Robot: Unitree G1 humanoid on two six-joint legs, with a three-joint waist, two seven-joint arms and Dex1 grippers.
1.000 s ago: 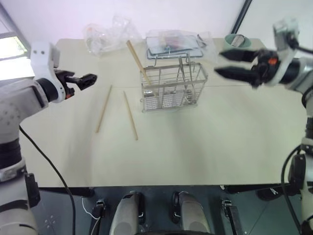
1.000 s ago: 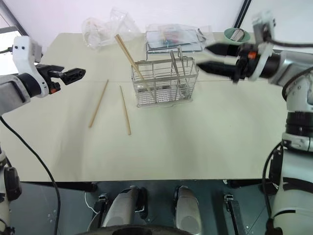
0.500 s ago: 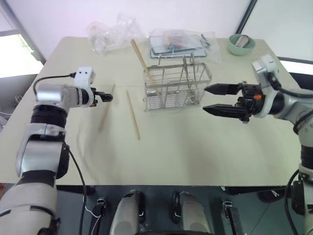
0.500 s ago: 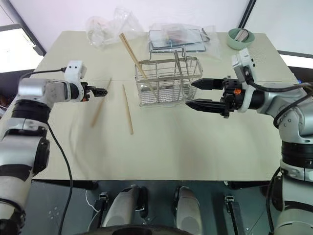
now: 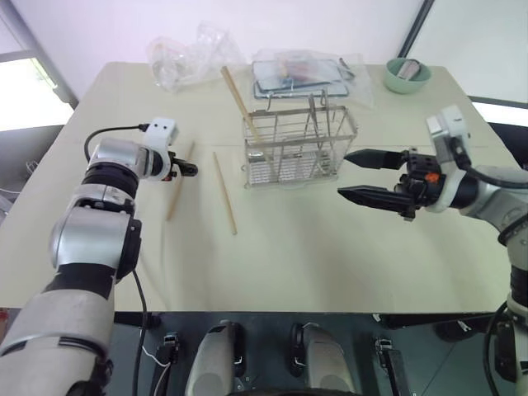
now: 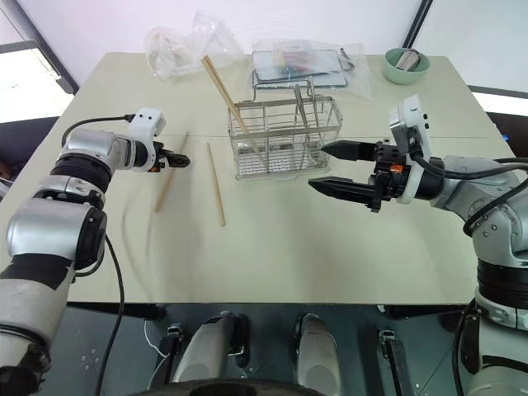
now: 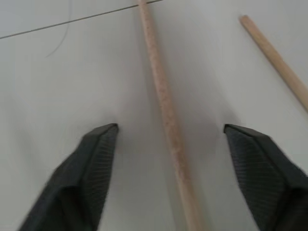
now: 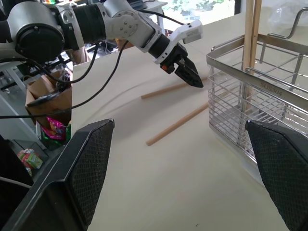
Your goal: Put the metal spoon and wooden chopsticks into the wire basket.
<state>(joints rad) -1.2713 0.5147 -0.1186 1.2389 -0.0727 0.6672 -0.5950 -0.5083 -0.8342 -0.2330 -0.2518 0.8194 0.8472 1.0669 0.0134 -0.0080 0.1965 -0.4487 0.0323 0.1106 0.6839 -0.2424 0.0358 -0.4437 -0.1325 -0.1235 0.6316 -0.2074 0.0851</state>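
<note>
The left gripper (image 7: 168, 132) is lowered to the table (image 5: 330, 256) with its two fingers set apart on either side of one wooden chopstick (image 7: 166, 108), which lies between them without being clamped; a second chopstick (image 5: 224, 193) lies just beside it, toward the wire basket (image 5: 299, 144). The right gripper (image 5: 356, 175) hangs above the table on the basket's other side, its jaws wide apart and holding nothing. The basket stands toward the far edge, with two more chopsticks (image 5: 239, 103) leaning out of it and the metal spoon (image 5: 312, 124) upright inside.
</note>
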